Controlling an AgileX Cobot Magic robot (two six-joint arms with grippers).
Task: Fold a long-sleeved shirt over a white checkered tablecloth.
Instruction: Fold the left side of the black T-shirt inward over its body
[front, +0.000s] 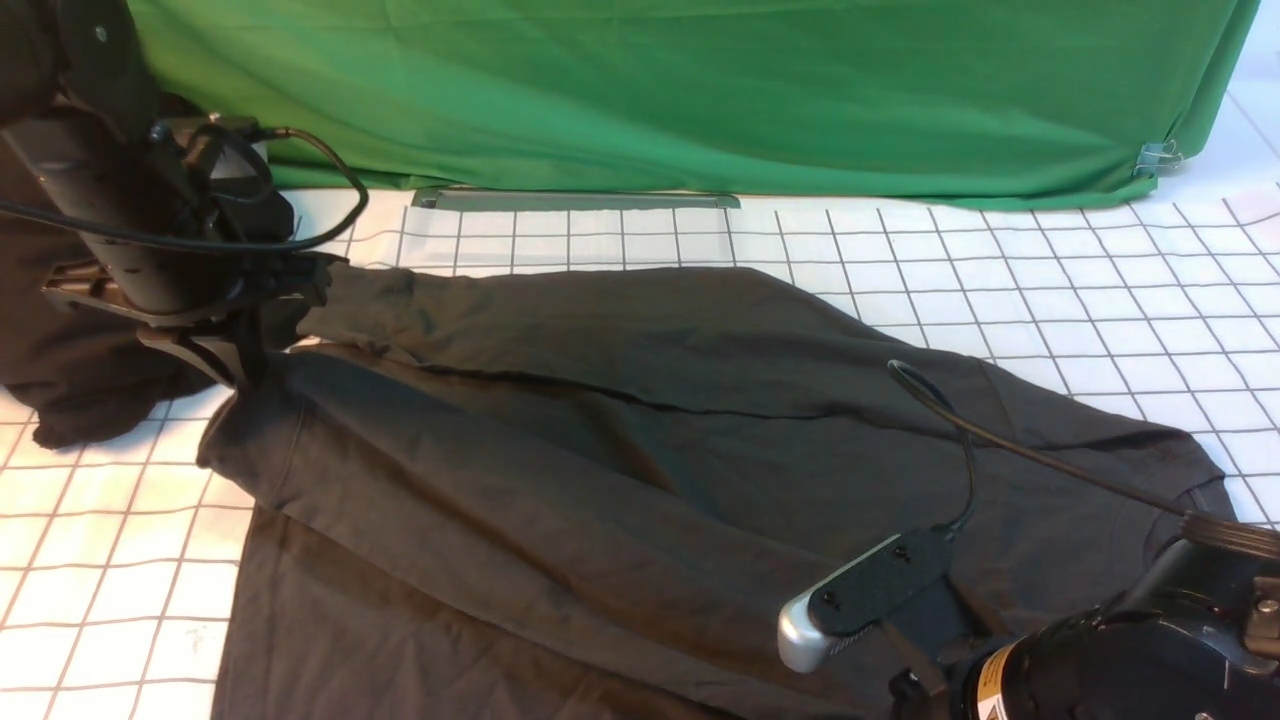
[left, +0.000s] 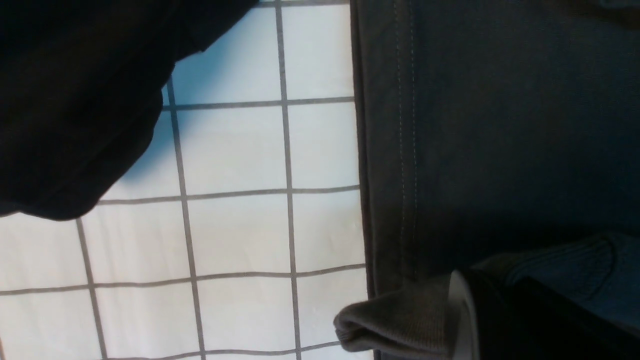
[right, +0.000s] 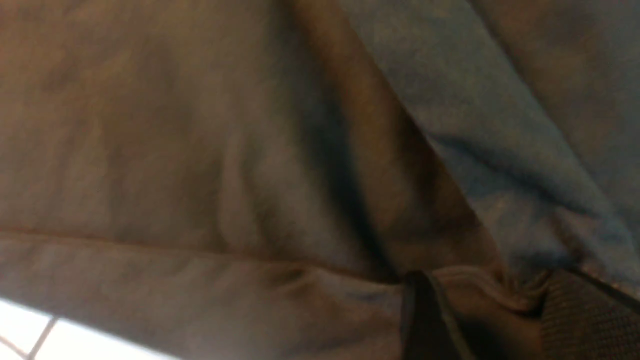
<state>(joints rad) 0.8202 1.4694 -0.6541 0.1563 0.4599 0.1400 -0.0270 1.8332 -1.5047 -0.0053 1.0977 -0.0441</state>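
The long-sleeved shirt (front: 600, 440) lies spread across the white checkered tablecloth (front: 1050, 290), dark charcoal, with no print or label showing. A sleeve runs along its far side toward the left. My left gripper (front: 245, 340) hovers at the shirt's left end, shut on a ribbed cuff (left: 400, 320) that bulges out past its pale finger (left: 462, 315). My right gripper (right: 480, 300) is at the shirt's near right part, its fingers below the bottom edge of the front view. It is half open, with loose cloth of the shirt (right: 475, 290) between its dark fingers (right: 420, 315).
A blacker heap of cloth (front: 60, 340) lies at the far left beside the left arm and fills a corner of the left wrist view. A green cloth (front: 700, 90) hangs along the back, with a grey metal strip (front: 575, 200) at its foot and a clip (front: 1158, 157).
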